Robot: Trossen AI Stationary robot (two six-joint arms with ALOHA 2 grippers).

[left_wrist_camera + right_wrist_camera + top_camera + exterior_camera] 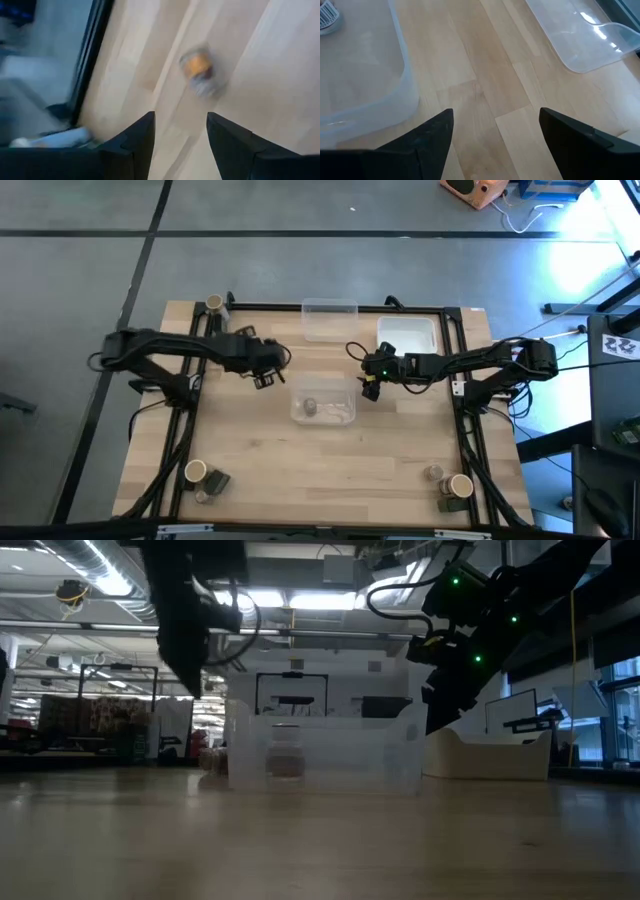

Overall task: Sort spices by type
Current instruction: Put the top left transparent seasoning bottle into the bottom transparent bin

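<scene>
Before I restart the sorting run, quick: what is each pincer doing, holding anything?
Left pincer: open, holding nothing, left of the clear bin.
Right pincer: open, holding nothing, right of that bin.

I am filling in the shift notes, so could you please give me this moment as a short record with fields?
left pincer: open, empty, left of the middle clear bin
right pincer: open, empty, right of that bin
bin contents: one small jar
unsorted spices: groups at the near left corner and near right corner, one jar at the far left corner
</scene>
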